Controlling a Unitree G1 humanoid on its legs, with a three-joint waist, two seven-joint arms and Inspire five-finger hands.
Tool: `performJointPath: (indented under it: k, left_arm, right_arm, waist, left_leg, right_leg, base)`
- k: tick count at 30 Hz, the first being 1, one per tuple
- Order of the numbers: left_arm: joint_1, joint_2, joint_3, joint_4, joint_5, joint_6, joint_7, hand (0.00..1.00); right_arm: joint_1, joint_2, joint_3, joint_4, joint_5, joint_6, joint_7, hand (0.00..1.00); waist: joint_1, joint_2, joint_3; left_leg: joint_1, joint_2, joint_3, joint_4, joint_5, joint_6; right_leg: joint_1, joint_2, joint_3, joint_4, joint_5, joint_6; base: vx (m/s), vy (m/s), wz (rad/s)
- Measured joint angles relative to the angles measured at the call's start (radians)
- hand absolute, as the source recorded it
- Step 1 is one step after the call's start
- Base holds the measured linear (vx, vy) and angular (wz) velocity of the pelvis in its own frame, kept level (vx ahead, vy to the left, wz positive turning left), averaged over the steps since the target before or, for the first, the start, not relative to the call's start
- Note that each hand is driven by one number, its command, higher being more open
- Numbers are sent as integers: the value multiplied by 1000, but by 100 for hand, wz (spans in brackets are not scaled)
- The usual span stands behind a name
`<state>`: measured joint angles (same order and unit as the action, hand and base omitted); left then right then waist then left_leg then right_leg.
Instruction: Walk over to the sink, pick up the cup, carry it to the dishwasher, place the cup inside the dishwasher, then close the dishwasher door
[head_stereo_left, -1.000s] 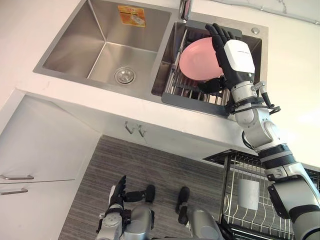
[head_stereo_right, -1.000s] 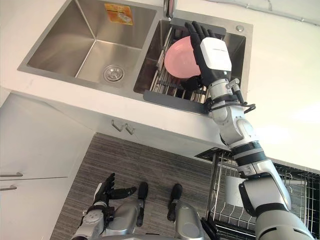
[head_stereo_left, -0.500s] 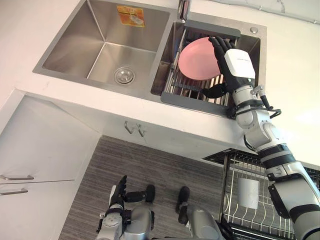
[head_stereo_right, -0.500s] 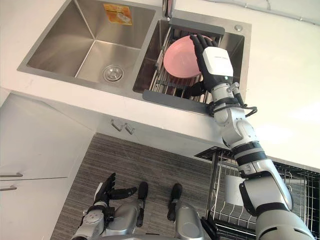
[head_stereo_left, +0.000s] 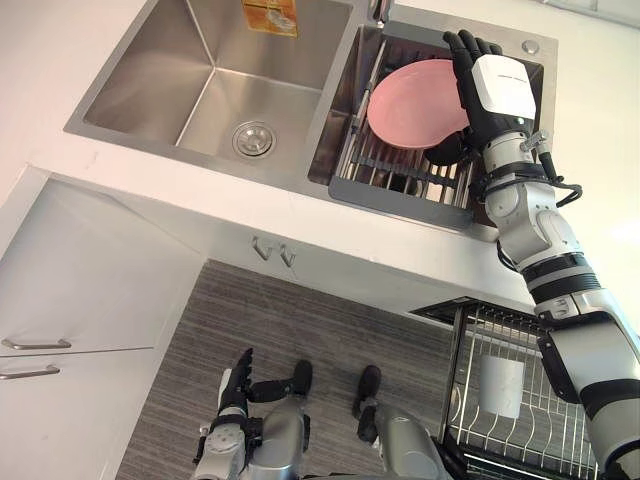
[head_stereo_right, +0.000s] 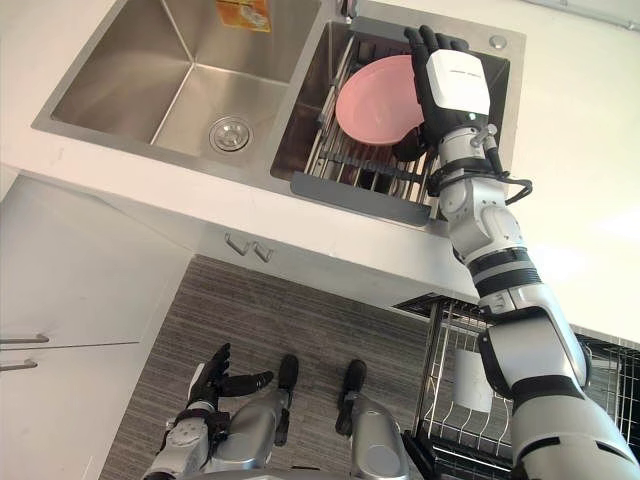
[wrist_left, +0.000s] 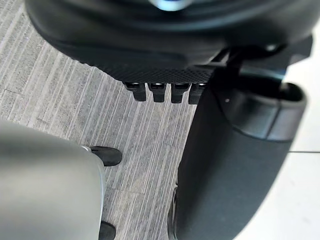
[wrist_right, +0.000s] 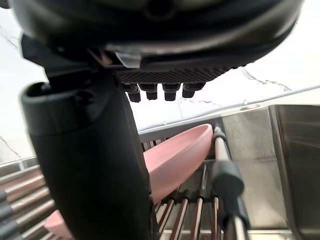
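- The steel sink (head_stereo_left: 150, 85) is set in the white desk (head_stereo_left: 50, 60) and has two basins. The left one has a round drain (head_stereo_left: 250, 138).
- A dish rack (head_stereo_left: 395, 172) sits in the right basin, with a pink plate (head_stereo_left: 410, 105) leaning in it.
- The right hand (head_stereo_left: 488, 90) is over the plate's right edge, fingers straight and pointing toward the sink's far rim.
- A white cup (head_stereo_left: 499, 386) stands in the dishwasher's wire basket (head_stereo_left: 530, 450), at the lower right.
- The left hand (head_stereo_left: 232, 395) hangs low above the grey floor (head_stereo_left: 330, 320), fingers straight.

Head stereo pair looks down, both share sink (head_stereo_left: 200, 100); wrist cams close-up.
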<state>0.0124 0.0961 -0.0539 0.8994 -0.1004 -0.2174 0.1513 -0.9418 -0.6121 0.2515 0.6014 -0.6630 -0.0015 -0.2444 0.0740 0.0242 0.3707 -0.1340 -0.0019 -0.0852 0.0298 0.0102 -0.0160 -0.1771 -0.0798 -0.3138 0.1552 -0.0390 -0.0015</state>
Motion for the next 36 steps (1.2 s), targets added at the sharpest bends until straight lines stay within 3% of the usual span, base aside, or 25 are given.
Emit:
performJointPath:
  k: [1, 11, 24, 36]
  left_arm:
    - [0, -1, 0, 0, 0, 0, 1, 100]
    - [-11, -6, -35, -1, -2, -2, 5, 100]
    - [-17, -9, -36, -1, -18, -4, 4, 100]
    - [-18, -10, -32, 3, -16, 4, 3, 100]
  right_arm:
    - [-4, 0, 0, 9, -1, 0, 0, 0]
    - [-85, -21, 13, 63, -47, 16, -31, 0]
    - [-98, -31, 21, 27, -26, -11, -48, 0]
    - [128, -4, -97, -313, 14, -24, -52, 0]
  waist:
    - [0, 1, 1]
    - [-2, 33, 19]
    - [8, 36, 25]
    - [5, 34, 25]
  left_leg:
    - [-1, 0, -1, 1, 0, 0]
    - [-25, 1, -4, 11, 2, -2]
    - [-31, 5, -15, 5, 6, -6]
    - [1, 6, 0, -9, 6, -6]
  right_leg:
    - [-1, 0, -1, 0, 0, 0]
    - [-17, 2, -5, -2, 6, -3]
    - [-19, 6, -16, -13, 8, -5]
    - [-2, 7, 2, -12, 8, -4]
  base:
    - [-6, -5, 5]
    - [0, 0, 0]
    - [-2, -6, 2]
    - [1, 1, -3]
